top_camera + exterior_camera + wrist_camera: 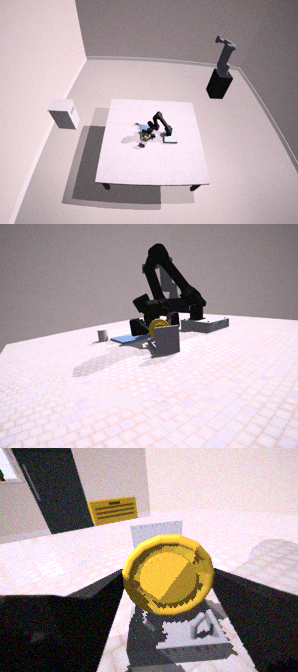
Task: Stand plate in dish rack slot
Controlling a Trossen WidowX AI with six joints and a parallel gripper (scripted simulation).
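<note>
The yellow round plate (145, 138) (159, 324) (167, 575) stands on edge, its face toward the wrist camera. My gripper (147, 137) (157, 326) (166, 573) is shut on the plate, with one dark finger at each side of it. The grey dish rack (143, 144) (167, 339) (195, 652) stands below and beyond the plate. Its tall end panel rises behind the plate in the wrist view and covers the plate's lower right part in the exterior view. The plate's lower edge is over or in the rack; whether it sits between rails is hidden.
A flat blue mat (143, 128) (123, 339) lies beside the rack, partly under the arm. A small whitish cylinder (137, 123) (102, 335) stands past the mat. The arm's grey base (171, 139) (218, 325) is on the other side.
</note>
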